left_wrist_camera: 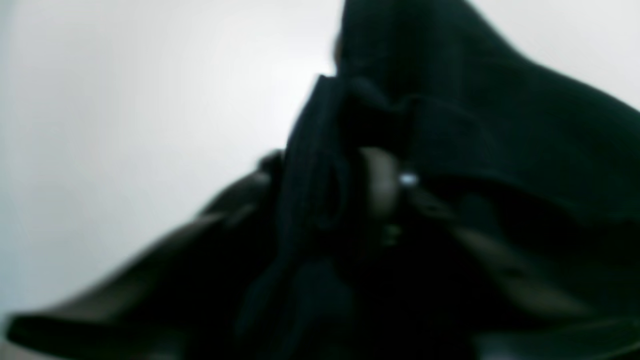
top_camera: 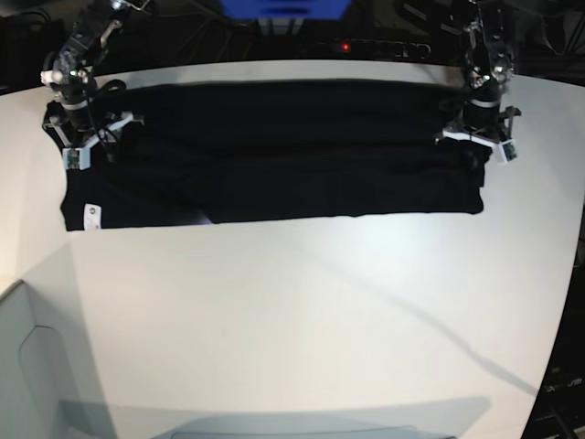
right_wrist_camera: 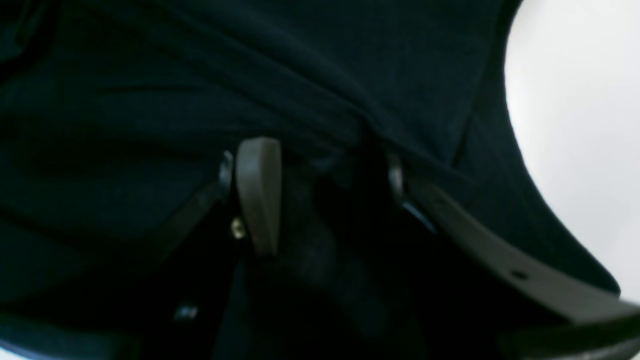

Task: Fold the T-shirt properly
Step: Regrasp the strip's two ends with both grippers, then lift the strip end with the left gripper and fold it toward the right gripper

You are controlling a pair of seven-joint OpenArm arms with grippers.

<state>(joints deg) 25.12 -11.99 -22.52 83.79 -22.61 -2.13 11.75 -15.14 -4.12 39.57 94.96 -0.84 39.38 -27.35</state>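
Observation:
The black T-shirt (top_camera: pixel 292 155) lies as a long band across the far part of the white table (top_camera: pixel 302 311), with a small white tag (top_camera: pixel 91 217) at its near left corner. My left gripper (top_camera: pixel 475 144) is down on the shirt's right end. In the left wrist view this gripper (left_wrist_camera: pixel 325 190) is shut on a bunched fold of black cloth (left_wrist_camera: pixel 450 115). My right gripper (top_camera: pixel 85 146) is on the shirt's left end. In the right wrist view this gripper (right_wrist_camera: pixel 325 190) has cloth (right_wrist_camera: pixel 300 75) drawn between its fingers (right_wrist_camera: pixel 257 195).
The table's far edge runs just behind the shirt, with dark equipment and cables (top_camera: pixel 366 41) beyond it. A grey bin or panel (top_camera: pixel 27 366) stands at the near left corner.

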